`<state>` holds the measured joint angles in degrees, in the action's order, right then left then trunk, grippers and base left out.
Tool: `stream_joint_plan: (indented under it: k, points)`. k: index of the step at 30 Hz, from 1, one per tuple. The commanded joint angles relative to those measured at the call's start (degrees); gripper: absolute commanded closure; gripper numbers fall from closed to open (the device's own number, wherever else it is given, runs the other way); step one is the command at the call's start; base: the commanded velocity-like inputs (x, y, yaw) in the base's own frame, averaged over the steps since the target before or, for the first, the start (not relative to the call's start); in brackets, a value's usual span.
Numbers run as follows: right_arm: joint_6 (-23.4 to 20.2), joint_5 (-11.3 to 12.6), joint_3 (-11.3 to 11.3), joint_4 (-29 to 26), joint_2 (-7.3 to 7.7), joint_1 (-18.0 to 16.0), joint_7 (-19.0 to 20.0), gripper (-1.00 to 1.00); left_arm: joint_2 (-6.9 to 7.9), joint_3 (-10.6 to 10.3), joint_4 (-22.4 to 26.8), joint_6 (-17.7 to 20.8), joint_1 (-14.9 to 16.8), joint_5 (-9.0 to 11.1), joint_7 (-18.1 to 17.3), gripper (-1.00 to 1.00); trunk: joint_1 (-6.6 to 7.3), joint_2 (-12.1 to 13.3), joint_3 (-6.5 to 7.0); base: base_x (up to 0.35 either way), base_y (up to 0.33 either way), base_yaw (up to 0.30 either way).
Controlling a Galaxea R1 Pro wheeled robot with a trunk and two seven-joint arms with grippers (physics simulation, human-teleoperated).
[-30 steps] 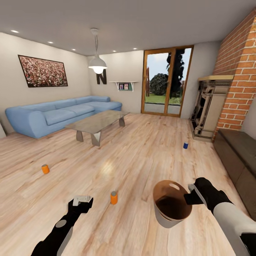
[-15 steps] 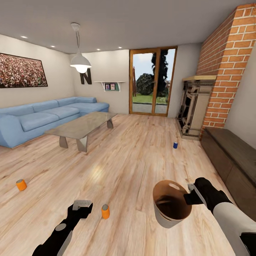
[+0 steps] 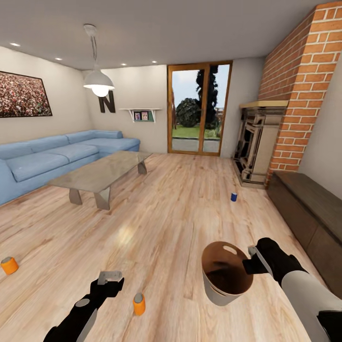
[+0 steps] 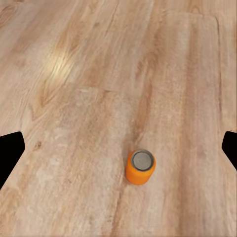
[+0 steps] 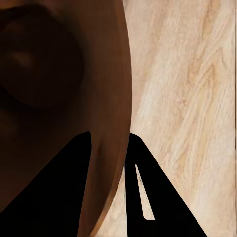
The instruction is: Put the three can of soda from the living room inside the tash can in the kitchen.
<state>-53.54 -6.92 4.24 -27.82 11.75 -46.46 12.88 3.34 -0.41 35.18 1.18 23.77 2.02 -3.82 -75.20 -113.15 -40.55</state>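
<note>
Soda cans, three, all on the light wood floor [image 3: 190, 199] of the living room, none collected yet. Room, largest first: blue sofa [image 3: 57, 156] along the left wall, grey low table [image 3: 99, 173] before it, red brick fireplace [image 3: 285, 95] and dark low cabinet [image 3: 308, 209] on the right, glazed door [image 3: 197, 107] at the far end.

Trash can [image 3: 223, 278]: pale grey outside, brown inside, oval handle slot at the far rim. Held off the floor, tilted toward the head camera. Right gripper [image 3: 251, 262] is clamped on its rim; right wrist view shows one finger inside the brown wall and one outside [image 5: 148, 197]. Interior, as far as visible in both views: dark, no can in it.

Left gripper [image 3: 110, 275]: jaws spread wide, nothing between them. Left wrist view has the two fingertips [image 4: 10, 153] at opposite edges, with the nearest orange can [image 4: 140, 167] standing upright on the boards between and beyond them, silver top facing up.

Can positions, head view: nearest orange can [image 3: 138, 304] just beside the left gripper, toward the bin; second orange can [image 3: 9, 265] well apart at the left edge; blue can [image 3: 233, 196] far off, near the fireplace.

Step in hand (judgement): approach to the first pick. Next move calls for lowering the left gripper so the can sits squarely between the fingers, closing, then carrying it over the bin's mouth. Can is slightly off-centre in the wrist view, so a small lateral correction looks needed first.
</note>
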Motion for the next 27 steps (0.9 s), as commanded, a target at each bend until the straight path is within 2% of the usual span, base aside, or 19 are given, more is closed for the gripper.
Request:
stream_joint_plan:
  k: [1, 4, 6, 8, 15, 17, 19, 20, 22, 23, 27]
  points:
    - [-0.08, 0.94, -0.11, -0.04, -0.02, -0.02, 0.15, 1.00, 0.00, -0.03, -0.25, 0.08, 0.01, 0.00, 0.01, -1.00, 0.00, 0.00, 0.01, 0.328, 0.128, -0.003]
    - [-0.08, 0.95, -0.11, -0.04, -0.04, 0.02, 0.14, 1.00, 0.00, -0.08, -0.96, 0.61, 0.03, -0.02, 0.03, -1.00, 0.00, 0.00, 0.01, 0.328, 0.115, -0.001]
    - [-0.08, 0.95, -0.15, -0.04, -0.05, 0.04, 0.13, 1.00, -0.09, -0.20, -1.37, 3.91, 0.04, -0.12, 0.04, -1.00, 0.00, 0.00, 0.01, 0.328, 0.100, -0.001]
    - [-0.08, 0.95, -0.17, -0.04, -0.02, 0.05, 0.13, 1.00, -0.14, -0.23, -1.42, 5.55, 0.08, -0.14, 0.04, -1.00, 0.00, 0.00, 0.01, 0.328, 0.096, 0.000]
    - [-0.08, 0.94, -0.14, -0.04, -0.05, 0.05, 0.05, 1.00, -0.32, -0.37, -1.57, 9.08, 0.19, -0.17, 0.04, -1.00, 0.00, 0.00, 0.01, 0.328, 0.092, 0.000]
    - [-0.03, 0.94, -0.12, -0.04, -0.05, 0.05, 0.05, 1.00, -0.40, -1.39, -1.59, 10.05, 0.21, -0.17, 0.06, -1.00, 0.00, 0.00, 0.01, 0.328, 0.053, 0.000]
    - [-0.02, 0.94, -0.12, -0.04, -0.06, 0.08, 0.04, 1.00, -0.45, -3.28, -1.60, 10.44, 0.18, -0.17, 0.13, -1.00, 0.00, 0.00, 0.01, 0.328, 0.034, 0.000]
    - [-0.01, 0.94, -0.13, -0.04, -0.06, 0.10, 0.04, 1.00, -0.48, -5.77, -1.70, 10.68, 0.17, -0.13, 0.24, -1.00, 0.00, 0.00, 0.01, 0.328, 0.019, 0.000]
    - [0.00, 0.94, -0.16, -0.04, -0.06, 0.12, 0.04, 1.00, -0.51, -7.94, -2.09, 10.85, 0.17, -0.06, 0.36, -1.00, 0.00, 0.00, 0.01, 0.326, 0.014, 0.000]
    - [0.01, 0.92, -0.18, -0.04, -0.01, 0.13, 0.04, 1.00, -0.52, -10.33, -3.16, 10.80, 0.15, 0.09, 0.48, -1.00, 0.00, 0.00, 0.01, 0.286, 0.005, 0.000]
    - [0.01, 0.88, -0.19, -0.04, 0.02, 0.14, 0.04, 1.00, -0.56, -11.60, -3.71, 10.52, 0.15, 0.13, 0.57, -1.00, 0.00, 0.00, 0.01, 0.266, 0.001, 0.000]
